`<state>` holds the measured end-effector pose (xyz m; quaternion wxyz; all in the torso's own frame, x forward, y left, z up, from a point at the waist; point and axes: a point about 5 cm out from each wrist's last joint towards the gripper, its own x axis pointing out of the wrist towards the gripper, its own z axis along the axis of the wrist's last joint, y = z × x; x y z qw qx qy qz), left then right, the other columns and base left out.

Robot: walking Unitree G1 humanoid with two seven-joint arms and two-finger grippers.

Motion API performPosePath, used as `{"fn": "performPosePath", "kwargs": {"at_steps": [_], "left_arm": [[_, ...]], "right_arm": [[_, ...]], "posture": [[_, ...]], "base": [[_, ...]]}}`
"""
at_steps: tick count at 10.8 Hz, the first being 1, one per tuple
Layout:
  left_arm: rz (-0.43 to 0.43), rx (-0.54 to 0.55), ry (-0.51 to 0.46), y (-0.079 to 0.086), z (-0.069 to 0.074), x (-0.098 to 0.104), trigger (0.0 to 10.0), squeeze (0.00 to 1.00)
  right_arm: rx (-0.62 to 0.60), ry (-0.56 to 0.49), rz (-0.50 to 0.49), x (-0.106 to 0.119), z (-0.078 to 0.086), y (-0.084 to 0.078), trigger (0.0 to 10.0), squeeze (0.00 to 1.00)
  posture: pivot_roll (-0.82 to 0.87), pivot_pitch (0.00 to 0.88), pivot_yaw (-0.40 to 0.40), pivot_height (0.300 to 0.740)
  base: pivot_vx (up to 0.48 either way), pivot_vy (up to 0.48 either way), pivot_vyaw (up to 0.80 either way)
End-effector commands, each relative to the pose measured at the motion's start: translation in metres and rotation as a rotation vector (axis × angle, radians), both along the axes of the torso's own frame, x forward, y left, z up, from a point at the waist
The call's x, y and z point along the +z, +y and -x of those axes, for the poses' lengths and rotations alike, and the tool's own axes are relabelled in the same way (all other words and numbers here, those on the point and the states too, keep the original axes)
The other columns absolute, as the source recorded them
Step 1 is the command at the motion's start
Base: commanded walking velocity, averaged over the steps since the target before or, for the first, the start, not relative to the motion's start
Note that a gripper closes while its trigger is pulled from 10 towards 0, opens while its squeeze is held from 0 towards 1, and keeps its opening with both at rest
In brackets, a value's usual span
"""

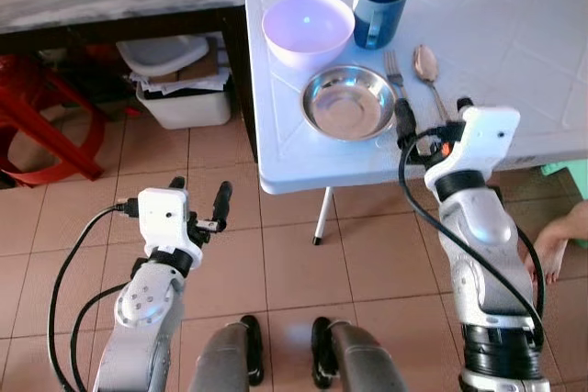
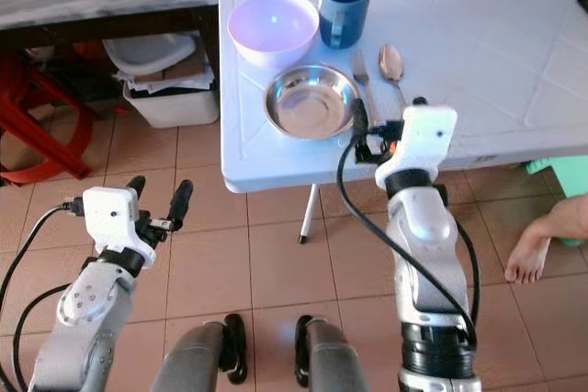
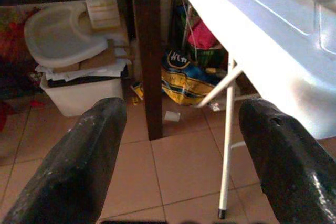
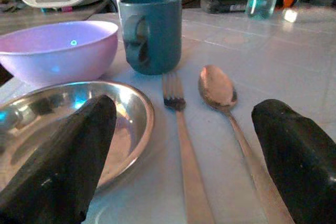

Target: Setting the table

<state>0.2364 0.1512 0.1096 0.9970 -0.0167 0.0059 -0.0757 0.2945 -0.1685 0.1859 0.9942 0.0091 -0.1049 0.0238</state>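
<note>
Half-hidden fork (image 1: pixel 399 86) — behind right tool (image 1: pixel 432 126)

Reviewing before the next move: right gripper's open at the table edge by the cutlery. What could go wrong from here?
1. The open right gripper sits over the handles of the metal fork and metal spoon, which lie close together; closing could catch both or push one off the white plastic table.
2. The shallow steel dish sits right beside its finger; a sideways move might knock it.

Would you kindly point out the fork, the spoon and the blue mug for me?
fork (image 4: pixel 178 109), right wrist view, its neck below the prongs
spoon (image 4: pixel 216 86), right wrist view, its bowl
blue mug (image 1: pixel 382 1), left eye view, its side wall
</note>
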Motion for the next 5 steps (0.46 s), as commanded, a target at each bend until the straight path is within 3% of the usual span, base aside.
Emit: {"fn": "performPosePath", "kwargs": {"at_steps": [1, 2, 4, 5], "left_arm": [[-0.02, -0.004, 0.008, 0.003, 0.004, 0.0, 10.0, 0.0], [-0.025, -0.005, 0.01, 0.003, 0.004, 0.0, 10.0, 0.0], [-0.033, -0.013, 0.014, 0.002, 0.004, -0.001, 10.0, 0.0], [-0.036, -0.015, 0.016, 0.001, 0.004, -0.001, 10.0, 0.0]], "right_arm": [[0.013, 0.029, -0.027, -0.004, 0.0, 0.001, 10.0, 0.56], [0.045, 0.03, -0.036, -0.003, -0.001, 0.007, 10.0, 1.0], [0.086, 0.035, -0.07, -0.002, -0.003, 0.016, 10.0, 0.98], [0.117, 0.041, -0.096, -0.001, -0.004, 0.02, 10.0, 0.0]], "posture": [[-0.02, 0.28, 0.049, 0.74], [-0.02, 0.281, 0.05, 0.74], [-0.02, 0.28, 0.051, 0.74], [-0.02, 0.28, 0.051, 0.74]], "base": [[0.0, 0.0, 0.0], [0.0, 0.0, 0.0], [0.0, 0.0, 0.0], [0.0, 0.0, 0.0]]}}
